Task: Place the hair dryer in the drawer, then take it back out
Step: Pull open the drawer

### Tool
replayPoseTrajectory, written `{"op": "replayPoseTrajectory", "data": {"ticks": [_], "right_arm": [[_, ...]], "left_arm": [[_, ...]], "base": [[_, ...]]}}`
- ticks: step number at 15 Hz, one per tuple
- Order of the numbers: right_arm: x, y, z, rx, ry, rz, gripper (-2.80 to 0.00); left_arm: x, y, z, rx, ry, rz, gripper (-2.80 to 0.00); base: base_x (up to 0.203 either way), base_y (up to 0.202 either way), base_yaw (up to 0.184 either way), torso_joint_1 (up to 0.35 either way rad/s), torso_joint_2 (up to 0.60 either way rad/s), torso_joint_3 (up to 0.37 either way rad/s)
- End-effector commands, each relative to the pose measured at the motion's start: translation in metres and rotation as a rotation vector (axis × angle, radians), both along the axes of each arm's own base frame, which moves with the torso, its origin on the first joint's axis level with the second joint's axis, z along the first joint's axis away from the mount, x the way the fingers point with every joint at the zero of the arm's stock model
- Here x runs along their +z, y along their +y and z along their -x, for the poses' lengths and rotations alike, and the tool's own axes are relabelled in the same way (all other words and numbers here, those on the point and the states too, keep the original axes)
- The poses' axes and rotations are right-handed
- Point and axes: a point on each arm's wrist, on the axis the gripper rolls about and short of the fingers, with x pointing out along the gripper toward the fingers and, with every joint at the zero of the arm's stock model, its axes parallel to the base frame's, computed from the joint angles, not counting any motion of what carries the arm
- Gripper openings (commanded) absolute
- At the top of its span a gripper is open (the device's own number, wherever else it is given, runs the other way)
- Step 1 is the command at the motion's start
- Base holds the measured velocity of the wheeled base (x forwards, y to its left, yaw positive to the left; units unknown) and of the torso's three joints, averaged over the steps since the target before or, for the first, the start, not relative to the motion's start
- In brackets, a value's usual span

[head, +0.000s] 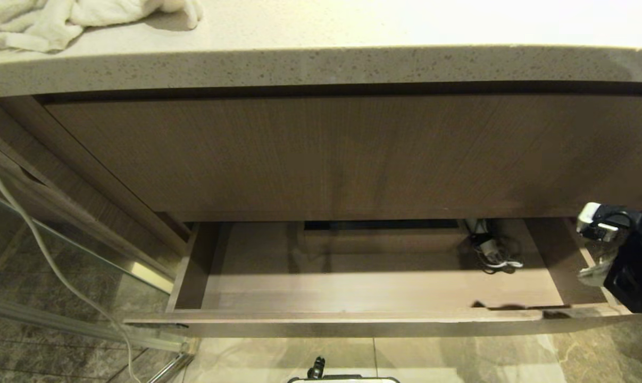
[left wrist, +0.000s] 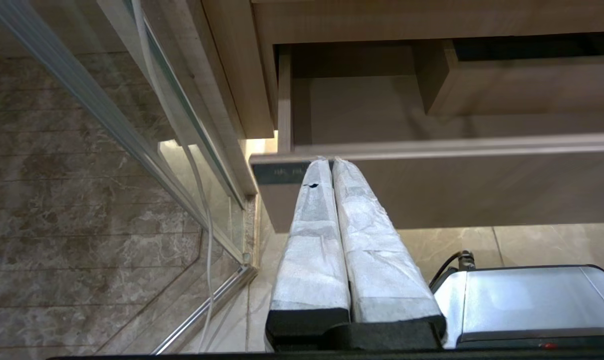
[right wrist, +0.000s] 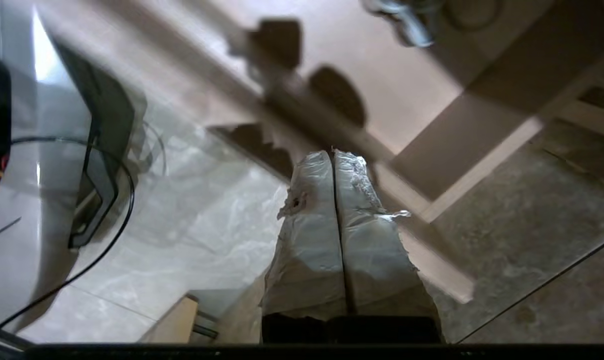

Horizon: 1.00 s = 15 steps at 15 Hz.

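The drawer [head: 326, 316] [left wrist: 482, 185] [right wrist: 487, 155] stands pulled out below the counter. The hair dryer [head: 490, 249] [right wrist: 407, 22] lies at its back right, partly under the cabinet, with its white cord bunched beside it. My right gripper [head: 592, 274] [right wrist: 333, 152] hangs over the drawer's front right corner, shut with nothing between its wrapped fingers and apart from the dryer. My left gripper [left wrist: 330, 161] is parked in front of the drawer's left front corner by the dark label, also shut and empty.
A white towel [head: 60, 21] lies on the speckled countertop [head: 352, 66]. A tall wood panel [head: 352, 154] overhangs the drawer. A glass panel [head: 60, 255] and a hanging white cable [head: 49, 260] stand at the left. My base [left wrist: 522, 305] sits on the tiled floor.
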Motion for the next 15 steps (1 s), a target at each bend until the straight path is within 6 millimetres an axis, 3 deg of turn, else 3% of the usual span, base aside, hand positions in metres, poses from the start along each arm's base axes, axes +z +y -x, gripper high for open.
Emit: {"op": "replayPoseTrajectory", "data": {"ticks": [1,6,15], "right_arm": [[0.0,-0.027,-0.022,-0.093,0.01,-0.02,-2.8],[-0.019,-0.052,-0.059,-0.422,0.058,-0.257,-2.8],[-0.065,-0.042,-0.065,-0.436,0.193,-0.281,-2.8]], "left_arm": [[0.0,0.0,0.0,0.0,0.001,-0.001,-2.8],[0.0,0.0,0.0,0.0,0.003,0.0,-2.8],[0.0,0.0,0.0,0.0,0.003,-0.001,-2.8]], "base": [[0.0,0.0,0.0,0.0,0.0,0.0],[0.0,0.0,0.0,0.0,0.0,0.0],[0.0,0.0,0.0,0.0,0.0,0.0]]}}
